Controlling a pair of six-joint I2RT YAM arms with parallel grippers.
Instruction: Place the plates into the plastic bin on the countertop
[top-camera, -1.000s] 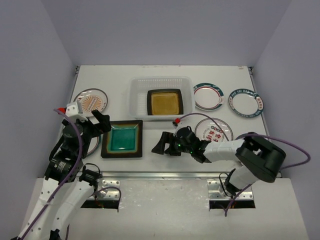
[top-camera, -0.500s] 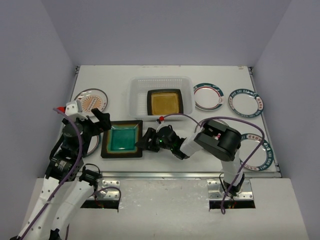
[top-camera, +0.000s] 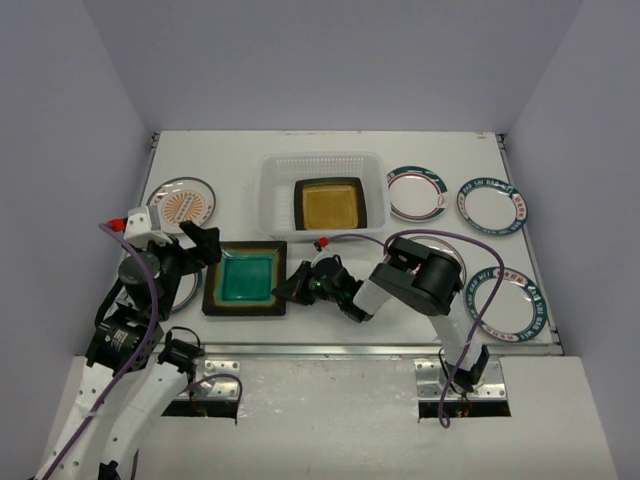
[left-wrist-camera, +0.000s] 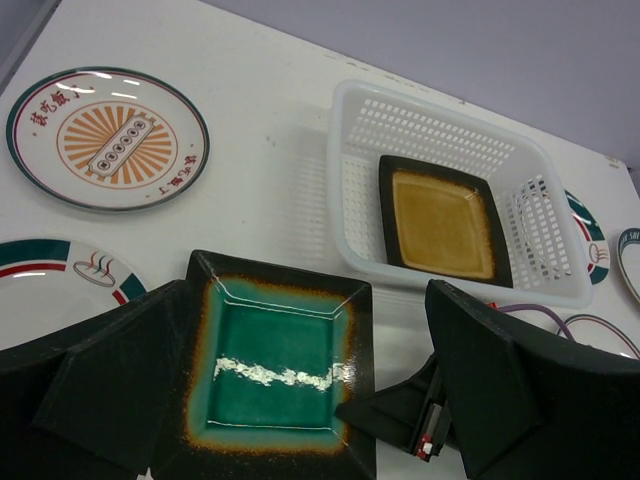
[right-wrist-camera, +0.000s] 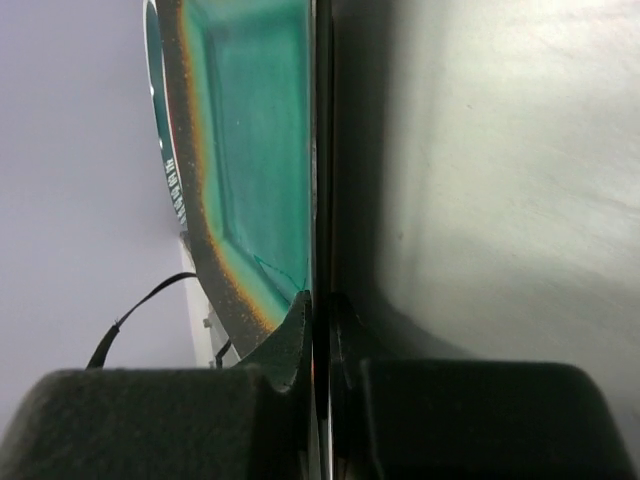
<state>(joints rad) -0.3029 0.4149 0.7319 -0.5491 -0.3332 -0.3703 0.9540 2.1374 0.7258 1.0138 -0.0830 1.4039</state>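
Note:
The teal square plate (top-camera: 247, 278) lies flat on the countertop (top-camera: 230, 160), left of centre. My right gripper (top-camera: 287, 288) is shut on its right rim; in the right wrist view the two fingers pinch the dark edge (right-wrist-camera: 320, 300) with the teal glaze (right-wrist-camera: 250, 150) beside them. My left gripper (top-camera: 195, 245) hovers open over the plate's left side, and its wrist view has the teal plate (left-wrist-camera: 270, 370) between the spread fingers. The amber plate (top-camera: 330, 205) sits inside the plastic bin (top-camera: 275, 200).
Round plates lie around: one at the back left (top-camera: 183, 201), two at the back right (top-camera: 416, 192) (top-camera: 491, 204), one at the right front (top-camera: 505, 305). Another (top-camera: 188, 290) is partly under the left arm. The metal front edge (top-camera: 320, 350) runs below.

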